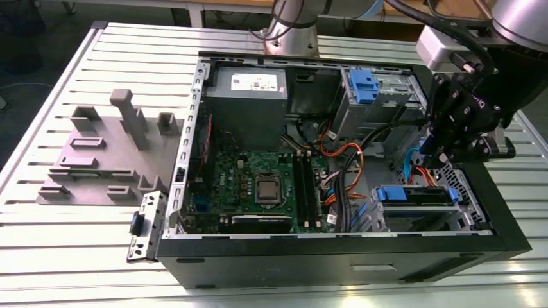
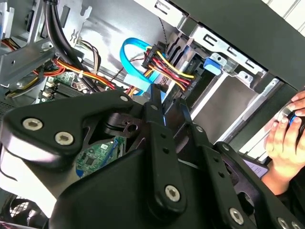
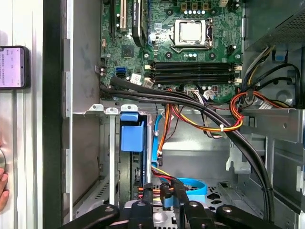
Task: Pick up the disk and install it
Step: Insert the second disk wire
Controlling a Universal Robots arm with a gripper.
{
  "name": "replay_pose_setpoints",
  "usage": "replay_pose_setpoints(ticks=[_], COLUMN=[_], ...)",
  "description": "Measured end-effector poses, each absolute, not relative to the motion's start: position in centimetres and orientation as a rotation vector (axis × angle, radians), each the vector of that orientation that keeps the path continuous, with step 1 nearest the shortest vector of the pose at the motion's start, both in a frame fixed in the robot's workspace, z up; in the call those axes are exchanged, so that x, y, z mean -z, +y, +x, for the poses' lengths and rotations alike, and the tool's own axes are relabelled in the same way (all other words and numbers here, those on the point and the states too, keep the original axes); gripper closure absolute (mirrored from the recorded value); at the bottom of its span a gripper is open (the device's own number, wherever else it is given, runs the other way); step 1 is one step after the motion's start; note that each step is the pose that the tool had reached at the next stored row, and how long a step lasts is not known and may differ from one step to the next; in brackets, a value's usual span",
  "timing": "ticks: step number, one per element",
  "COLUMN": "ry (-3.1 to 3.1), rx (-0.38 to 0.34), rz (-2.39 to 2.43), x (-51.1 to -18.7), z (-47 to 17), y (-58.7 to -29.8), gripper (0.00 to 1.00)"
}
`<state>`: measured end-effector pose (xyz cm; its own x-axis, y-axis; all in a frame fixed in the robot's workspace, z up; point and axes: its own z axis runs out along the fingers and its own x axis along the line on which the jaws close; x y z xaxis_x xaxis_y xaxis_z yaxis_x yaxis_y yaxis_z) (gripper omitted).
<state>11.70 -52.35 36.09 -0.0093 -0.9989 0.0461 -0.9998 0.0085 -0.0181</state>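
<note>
Exterior view: black pincer (image 1: 445,151) hangs at frame right inside the open black computer case (image 1: 342,256), just above the black disk in its bright blue carrier (image 1: 417,195), seated in the lower-right bay. Second wrist view: pincer fingers (image 2: 157,102) sit close together by the blue cable (image 2: 131,62); can't tell if they grip anything. First wrist view: green motherboard (image 3: 181,47) at top, fingertips at bottom centre.

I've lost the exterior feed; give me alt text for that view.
The gripper hangs inside an open computer case, just above the disk in its blue carrier, which sits in the drive bay toward the exterior view's right. The motherboard fills the case's middle, and a grey stepped fixture lies on the slatted table at the exterior view's left.
</note>
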Motion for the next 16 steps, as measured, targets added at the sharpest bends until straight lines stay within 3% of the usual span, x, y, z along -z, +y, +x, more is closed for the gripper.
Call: replay_pose_setpoints(ticks=[8,10,16], ry=[-2.216,-2.216,-2.216], rx=[-0.072,-0.072,-0.072], rz=[2.197,2.196,2.197], x=[-35.3,-35.25,-35.21], z=[11.83,11.84,11.83], y=[-52.21,-52.21,-52.22], gripper=[0.7,0.83,0.84])
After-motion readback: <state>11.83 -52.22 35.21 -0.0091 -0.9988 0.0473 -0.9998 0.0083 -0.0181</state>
